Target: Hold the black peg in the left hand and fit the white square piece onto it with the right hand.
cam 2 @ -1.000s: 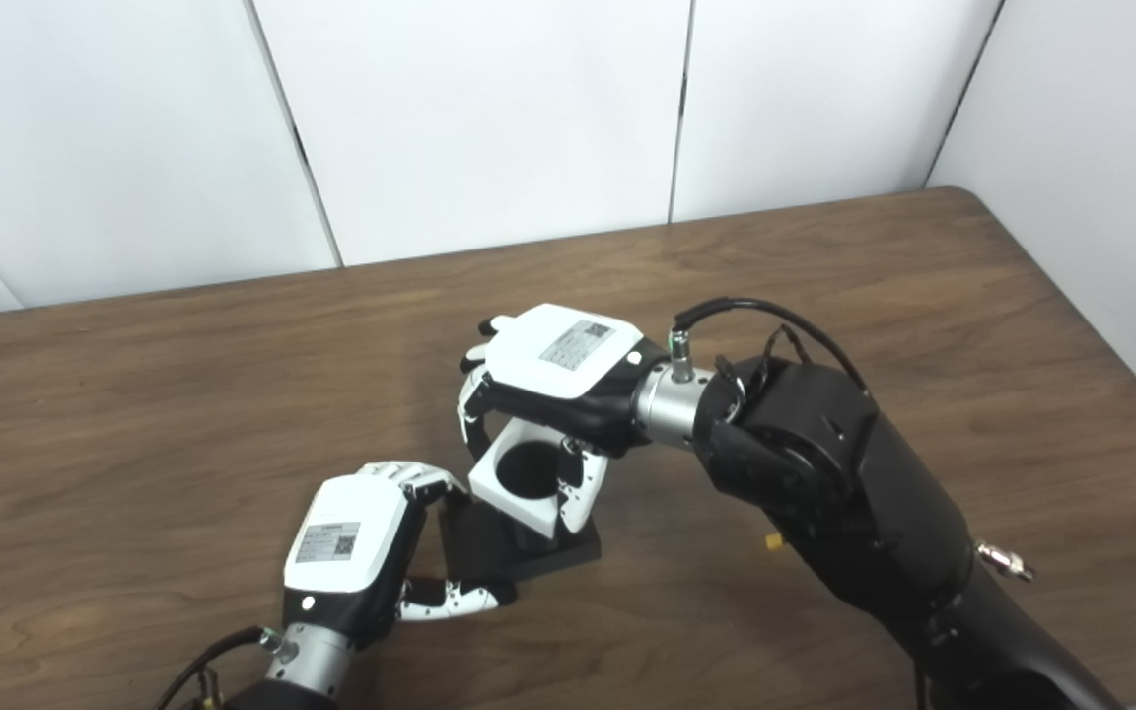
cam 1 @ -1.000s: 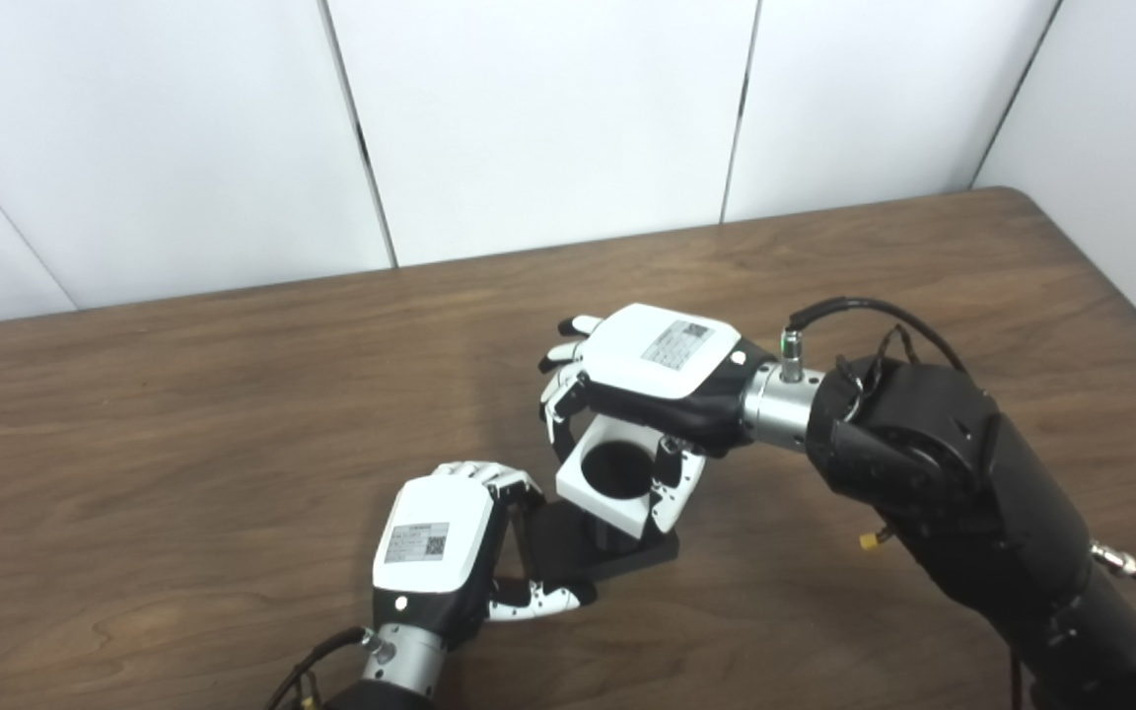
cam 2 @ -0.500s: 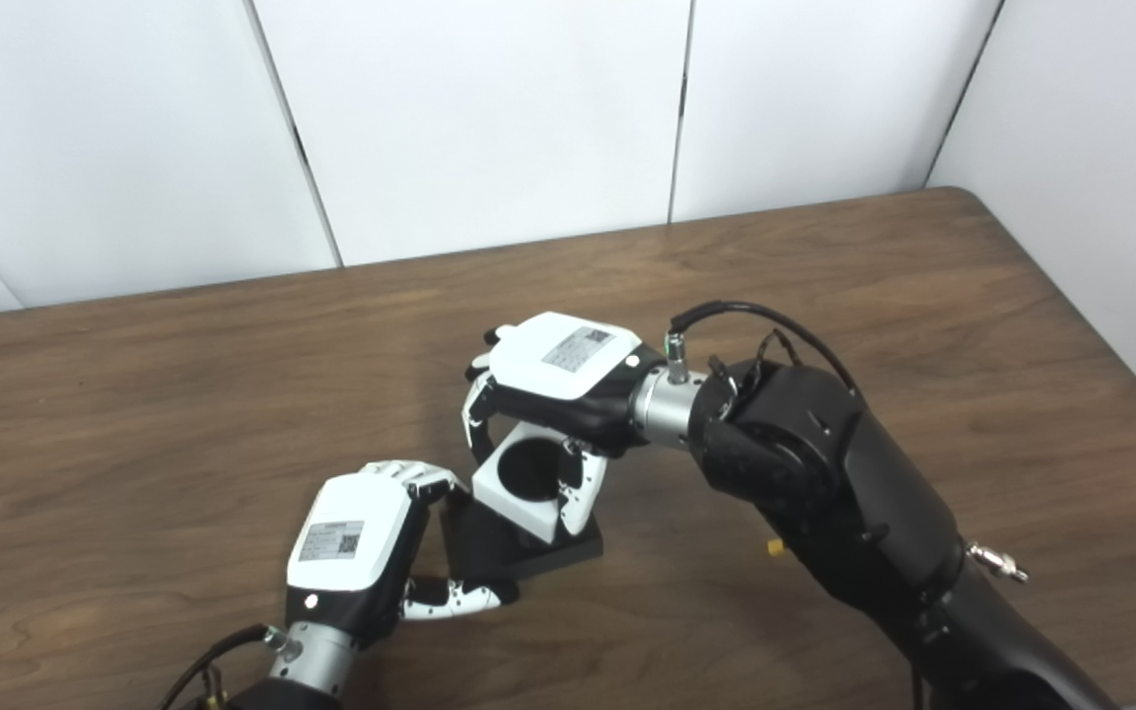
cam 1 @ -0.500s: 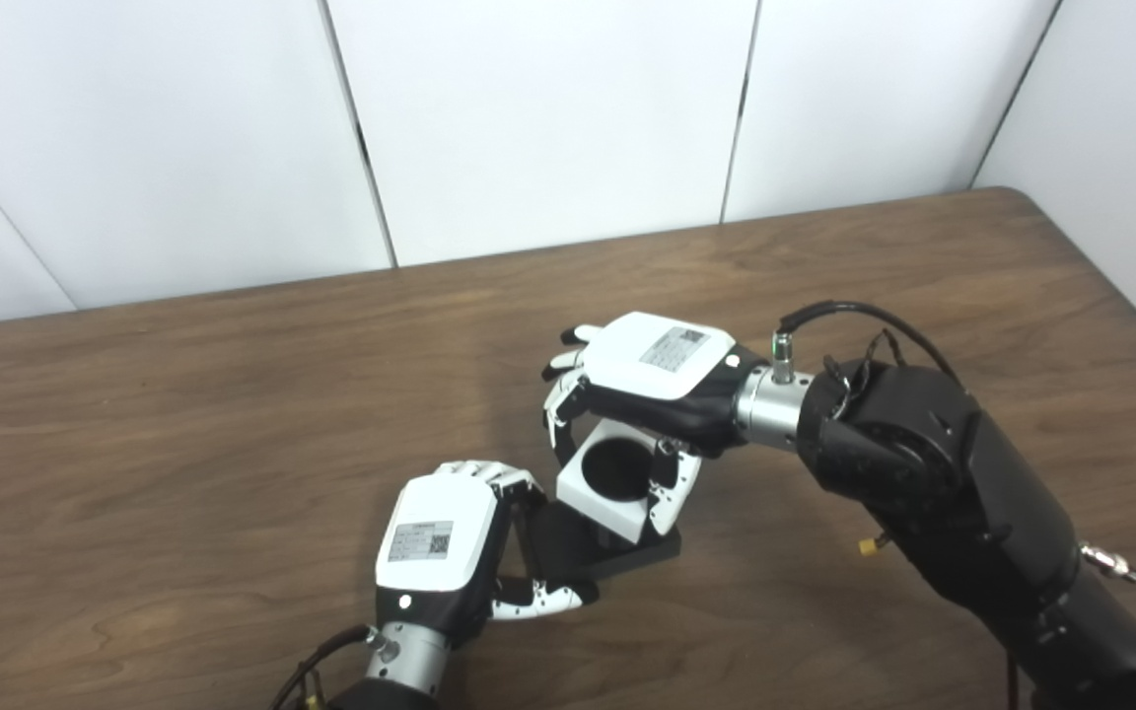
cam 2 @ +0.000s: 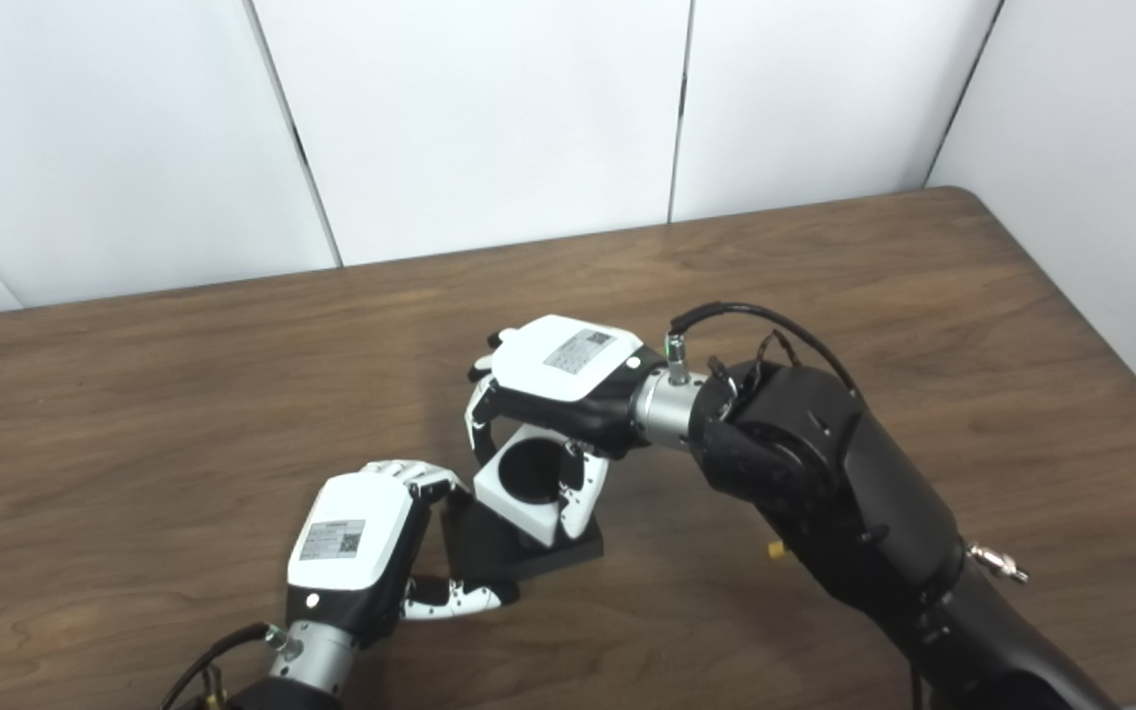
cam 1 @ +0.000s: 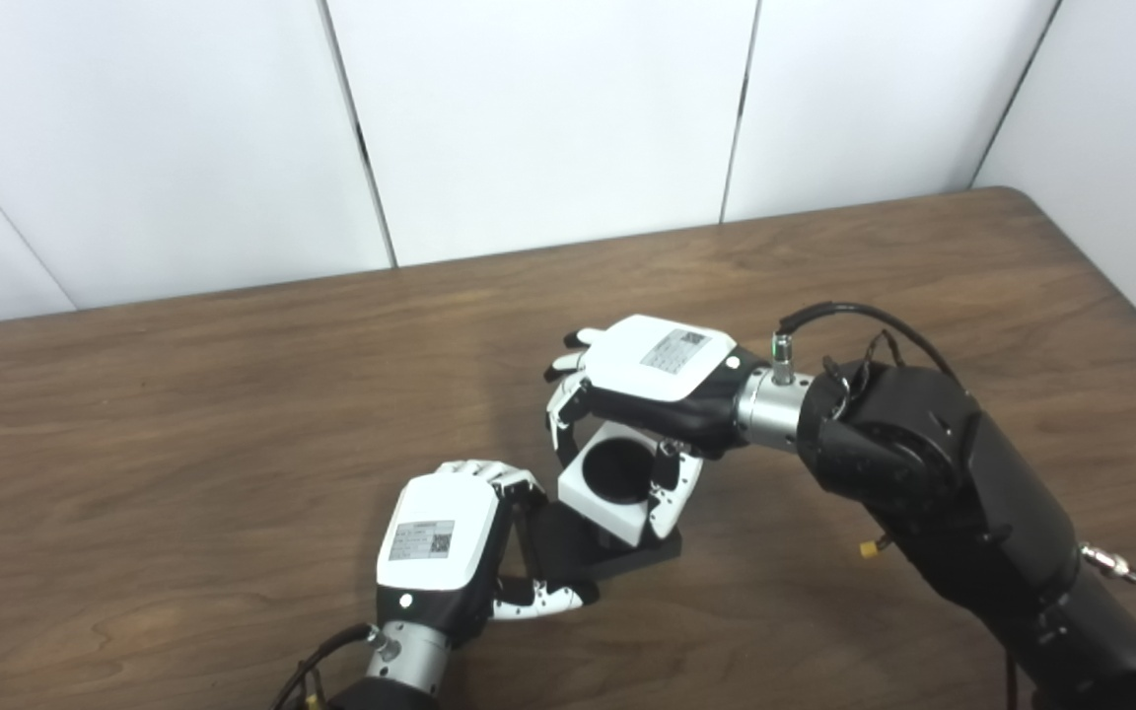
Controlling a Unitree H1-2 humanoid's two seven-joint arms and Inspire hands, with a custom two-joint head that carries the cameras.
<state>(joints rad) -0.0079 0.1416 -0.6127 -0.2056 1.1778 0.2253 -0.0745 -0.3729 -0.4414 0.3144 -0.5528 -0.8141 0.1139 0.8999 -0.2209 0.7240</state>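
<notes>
The black peg sits on a flat black base [cam 1: 639, 554] on the wooden table [cam 1: 183, 414]. My left hand [cam 1: 440, 547] is shut on the base's left edge, fingers at its far side and thumb at its near side. The white square piece [cam 1: 605, 485], with a round dark hole in its middle, hangs slightly tilted right over the base, hiding the peg. My right hand [cam 1: 652, 380] is shut on the white piece from above, fingers at its left side and thumb at its right. Whether the peg has entered the hole cannot be told.
The brown table runs to white wall panels [cam 1: 548, 118] at the back and a rounded corner [cam 1: 1022, 197] at the far right. My bulky black right forearm [cam 1: 953, 503] crosses the table's right front part.
My right hand has come down and slightly towards the base with the white piece, which now sits lower over the peg. The left hand and base have stayed put.
</notes>
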